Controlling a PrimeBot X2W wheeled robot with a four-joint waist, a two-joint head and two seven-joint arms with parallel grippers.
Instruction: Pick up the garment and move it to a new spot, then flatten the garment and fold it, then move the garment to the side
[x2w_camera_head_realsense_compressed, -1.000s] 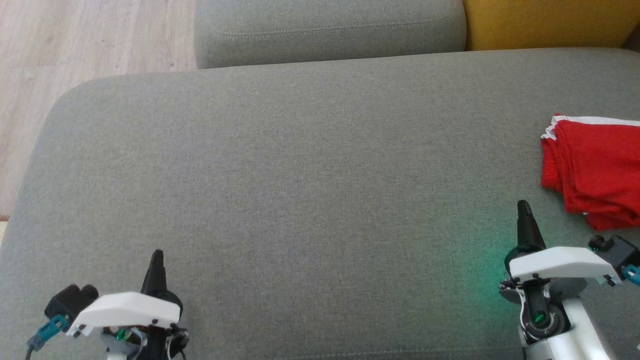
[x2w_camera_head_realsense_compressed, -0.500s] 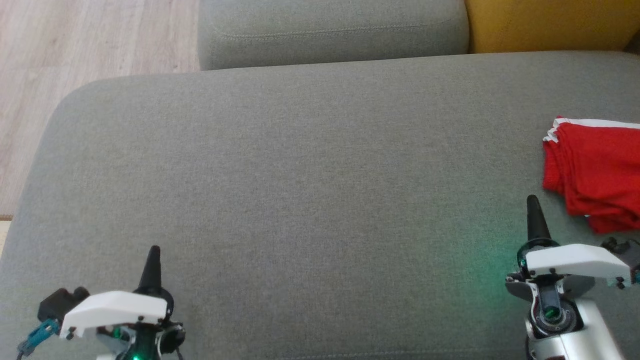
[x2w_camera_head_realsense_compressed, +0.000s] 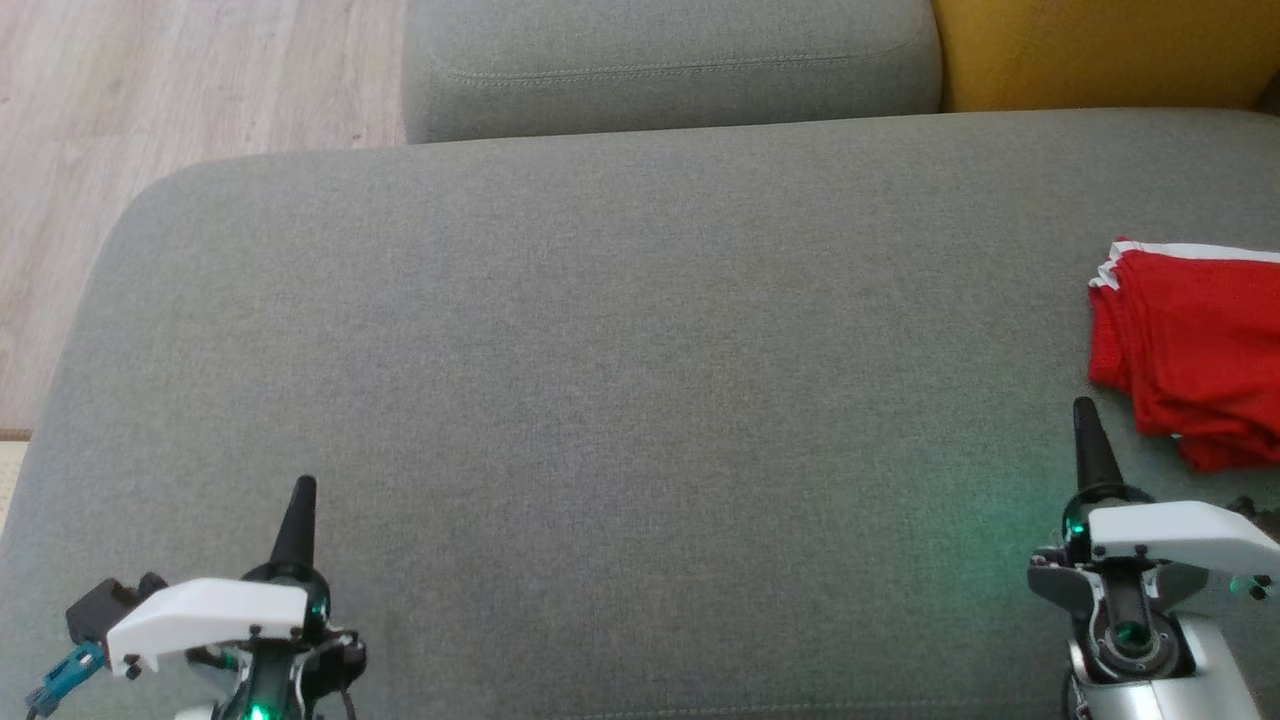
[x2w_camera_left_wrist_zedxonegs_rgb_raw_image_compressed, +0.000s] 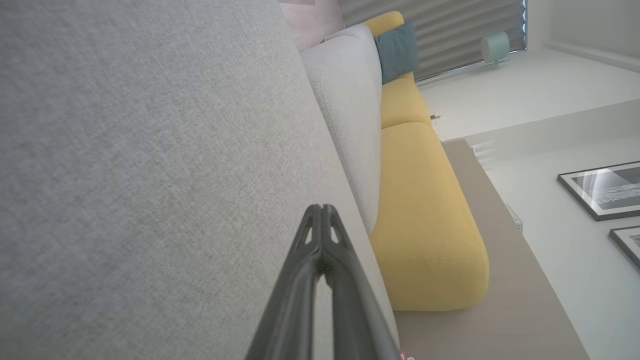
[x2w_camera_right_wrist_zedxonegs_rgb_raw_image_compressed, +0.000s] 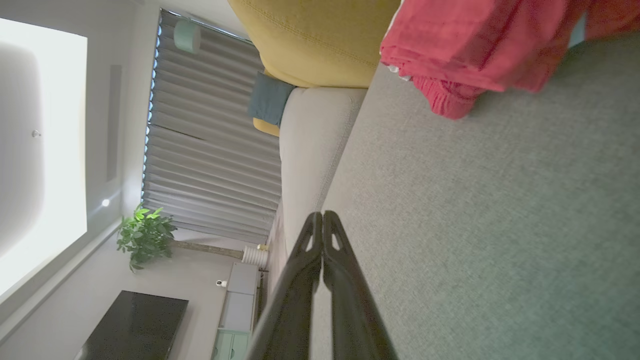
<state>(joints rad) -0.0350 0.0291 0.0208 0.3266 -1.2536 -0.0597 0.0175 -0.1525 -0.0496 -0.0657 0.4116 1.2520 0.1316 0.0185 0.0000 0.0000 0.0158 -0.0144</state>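
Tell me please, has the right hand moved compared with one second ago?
Yes. The right hand has shifted to the right, nearer the left edge of the red garment lying on the grey cushion. The view itself also drifted slightly.

place: home living room | evidence: grey sofa (x2w_camera_head_realsense_compressed: 640, 350); wood floor (x2w_camera_head_realsense_compressed: 150, 80); potted plant (x2w_camera_right_wrist_zedxonegs_rgb_raw_image_compressed: 145, 237); television (x2w_camera_right_wrist_zedxonegs_rgb_raw_image_compressed: 135, 327); window blinds (x2w_camera_right_wrist_zedxonegs_rgb_raw_image_compressed: 210, 150); framed pictures (x2w_camera_left_wrist_zedxonegs_rgb_raw_image_compressed: 600, 190)

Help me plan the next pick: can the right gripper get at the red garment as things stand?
Probably yes. The red garment lies on the grey cushion ahead and right of the right gripper, with bare fabric between them. The gripper is shut, so it would need to open first.
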